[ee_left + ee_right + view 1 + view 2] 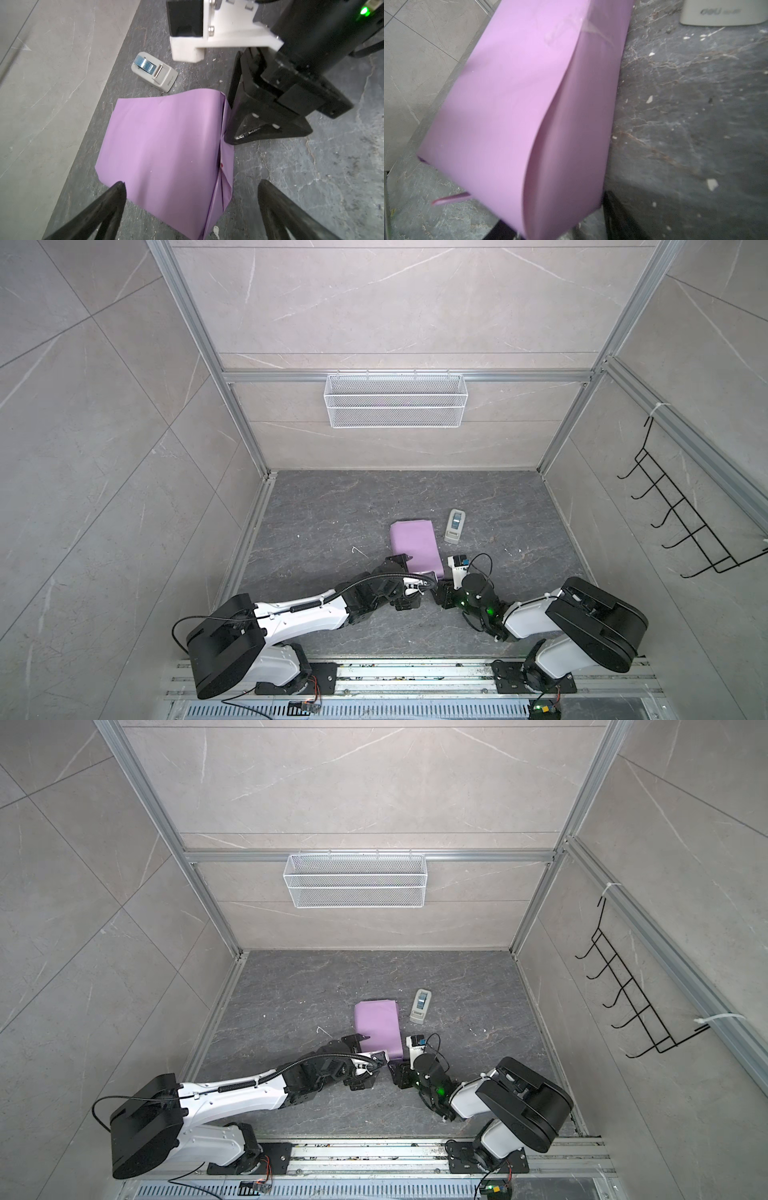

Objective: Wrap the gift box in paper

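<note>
well, the dark tabletop (332,506) carries everything. my left arm (299,610) and right arm (528,614) reach in from its near edge and meet close together at the middle.

just past them lies the paper (413,545), lilac side out, folded round into one oblong parcel. no green shows anywhere, so i judge the box is shut inside it. the parcel's long axis runs away from my bases, with the far end leaning a little to the left. its near short end faces me. a tape dispenser (454,526) sits just beside its far right corner, not touching.

my left jaws stand wide apart and hold nothing. in the left wrist view their fingers (108,205) sit one on each side of the parcel's near corner.

my right jaws stand upright at that same near end, a finger (261,124) hard against the pleated folds (225,176). i cannot tell whether they pinch the flap or only press it.

by my reckoning the wrap is nearly done and only this near end needs fixing. it lies straight ahead of both jaws. the right ones are nearer to the flap and to the dispenser, so taping looks like their job while the left steadies the parcel along its length.
</note>
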{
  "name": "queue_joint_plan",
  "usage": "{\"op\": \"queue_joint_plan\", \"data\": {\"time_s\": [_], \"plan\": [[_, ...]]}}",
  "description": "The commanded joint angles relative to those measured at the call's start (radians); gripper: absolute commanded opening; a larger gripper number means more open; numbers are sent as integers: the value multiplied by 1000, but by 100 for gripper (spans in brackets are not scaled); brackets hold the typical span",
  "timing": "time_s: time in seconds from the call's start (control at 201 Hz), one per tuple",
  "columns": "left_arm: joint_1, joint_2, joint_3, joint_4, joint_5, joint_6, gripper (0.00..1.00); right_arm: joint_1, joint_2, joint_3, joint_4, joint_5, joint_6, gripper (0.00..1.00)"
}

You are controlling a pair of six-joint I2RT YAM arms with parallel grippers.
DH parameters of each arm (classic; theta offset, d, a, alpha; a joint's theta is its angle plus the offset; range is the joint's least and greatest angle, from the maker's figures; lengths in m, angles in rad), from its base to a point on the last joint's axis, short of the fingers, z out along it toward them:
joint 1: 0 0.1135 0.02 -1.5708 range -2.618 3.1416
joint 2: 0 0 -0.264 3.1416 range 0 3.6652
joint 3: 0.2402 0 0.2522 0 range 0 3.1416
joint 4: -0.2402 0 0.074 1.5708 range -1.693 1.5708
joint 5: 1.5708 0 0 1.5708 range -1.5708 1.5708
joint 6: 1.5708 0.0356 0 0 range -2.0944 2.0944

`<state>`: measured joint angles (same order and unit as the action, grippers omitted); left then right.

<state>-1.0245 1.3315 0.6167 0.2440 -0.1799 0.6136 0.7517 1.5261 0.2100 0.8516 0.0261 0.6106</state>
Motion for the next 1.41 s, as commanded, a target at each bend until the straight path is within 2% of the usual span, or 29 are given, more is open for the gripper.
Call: {"op": "queue_joint_plan", "data": {"time_s": [0.0,0.139,0.448,0.916,1.17,1.409], "plan": [[20,15,-7,120,11,48,100,1,21,-23,-59,26,14,59],[43,52,-36,185,76,89,100,1,17,-23,-67,28,12,58],[63,150,-29,228,149,172,100,1,14,-23,-74,32,14,57],[86,290,-48,402,96,270,100,1,3,-25,-85,35,16,56],[102,304,-49,396,96,247,96,0,-22,-18,-114,48,3,56],[119,311,-57,396,111,230,90,0,-124,-27,-210,66,-47,60]]}}
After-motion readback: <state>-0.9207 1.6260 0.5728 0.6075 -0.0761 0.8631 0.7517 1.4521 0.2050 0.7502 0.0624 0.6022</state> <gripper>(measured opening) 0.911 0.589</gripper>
